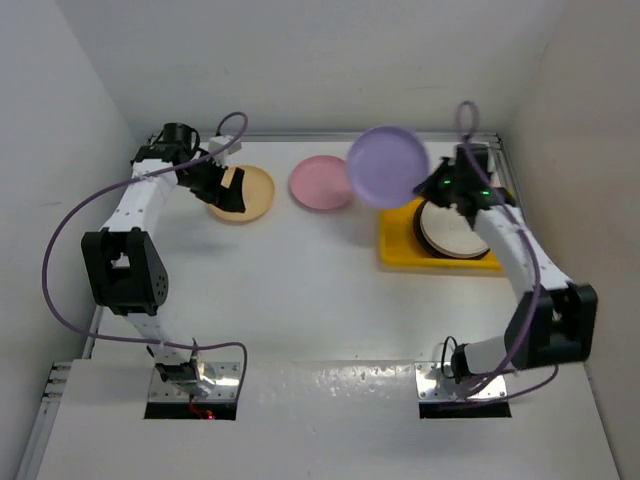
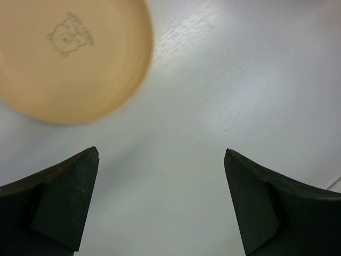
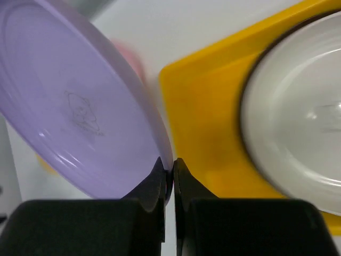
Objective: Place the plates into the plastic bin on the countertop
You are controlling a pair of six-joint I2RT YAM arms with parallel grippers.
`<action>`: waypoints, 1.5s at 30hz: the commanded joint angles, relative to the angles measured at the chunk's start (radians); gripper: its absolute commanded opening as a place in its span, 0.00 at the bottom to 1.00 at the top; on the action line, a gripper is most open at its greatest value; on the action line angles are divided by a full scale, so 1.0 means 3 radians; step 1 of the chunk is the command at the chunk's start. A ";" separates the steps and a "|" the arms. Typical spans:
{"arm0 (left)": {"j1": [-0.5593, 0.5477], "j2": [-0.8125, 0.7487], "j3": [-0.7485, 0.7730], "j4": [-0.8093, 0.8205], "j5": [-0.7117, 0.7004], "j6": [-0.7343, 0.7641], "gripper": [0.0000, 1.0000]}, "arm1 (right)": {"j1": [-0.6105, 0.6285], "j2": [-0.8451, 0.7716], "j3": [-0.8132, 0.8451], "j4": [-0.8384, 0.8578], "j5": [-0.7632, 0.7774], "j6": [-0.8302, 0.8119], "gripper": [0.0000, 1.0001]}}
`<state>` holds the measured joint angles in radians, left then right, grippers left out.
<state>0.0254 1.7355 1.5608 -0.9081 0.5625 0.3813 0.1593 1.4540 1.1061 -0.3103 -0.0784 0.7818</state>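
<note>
Right gripper (image 3: 169,172) is clamped on the rim of the purple plate (image 3: 80,106); plate is tilted and raised off the countertop (image 1: 300,290), by the yellow bin's (image 1: 395,248) left edge. Cream plate (image 1: 455,228) sits in the bin. Left gripper (image 2: 162,153) has fingers wide apart, empty, just beside the orange plate (image 1: 255,190). Pink plate (image 1: 318,184) lies between the orange plate and the bin.

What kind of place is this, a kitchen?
Probably a robot test booth, not a kitchen: a white countertop boxed in by white walls, two robot arms bolted at its near edge, and plates and a yellow bin as props.
</note>
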 commanded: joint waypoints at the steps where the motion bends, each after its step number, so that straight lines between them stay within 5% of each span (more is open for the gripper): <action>1: 0.0140 -0.0038 0.0054 0.0204 -0.0289 -0.0243 1.00 | -0.0514 -0.0510 -0.0127 -0.0615 0.0087 -0.0013 0.00; 4: 0.0176 0.0033 0.0018 0.0204 -0.0331 -0.0279 1.00 | -0.1428 -0.0598 -0.0215 -0.0937 0.0169 -0.0197 0.00; 14: 0.0176 0.0111 -0.0018 0.0235 -0.0392 -0.0315 1.00 | -0.1993 -0.0046 -0.0189 -0.1032 0.0016 -0.0382 0.00; 17: 0.0176 0.0111 -0.0049 0.0235 -0.0423 -0.0315 1.00 | -0.1988 0.0220 -0.0098 -0.1016 0.0021 -0.0433 0.14; 18: 0.0176 0.0111 -0.0049 0.0235 -0.0423 -0.0315 1.00 | -0.1983 0.0312 -0.0022 -0.1016 0.0021 -0.0489 0.38; 22: 0.0207 0.0111 -0.0079 0.0235 -0.0423 -0.0284 1.00 | -0.1947 0.0456 0.0066 -0.1077 0.0117 -0.0632 0.73; 29: 0.0207 0.0406 -0.0095 0.0884 -0.0993 -0.0718 1.00 | -0.1845 0.0135 0.0138 -0.1241 0.0818 -0.0801 0.81; 36: 0.0238 0.1521 0.0764 0.0946 -0.1637 -0.1004 1.00 | -0.1605 -0.0316 0.0163 -0.1200 0.0946 -0.1026 0.81; 40: 0.0299 0.1849 0.0994 0.0977 -0.1875 -0.1005 0.88 | -0.1513 -0.0541 0.0179 -0.1225 0.0880 -0.1047 0.81; 44: 0.0299 0.1926 0.0944 0.0946 -0.1472 -0.0862 0.44 | -0.1375 -0.0796 0.0194 -0.1200 0.0870 -0.1098 0.80; 45: 0.0299 0.1895 0.0857 0.0875 -0.1223 -0.0776 0.19 | -0.1349 -0.0858 0.0204 -0.1180 0.0905 -0.1098 0.80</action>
<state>0.1066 2.2898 1.8484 -0.6022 0.0937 0.1070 -0.2722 1.2545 1.1282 -0.6827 0.1726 0.4778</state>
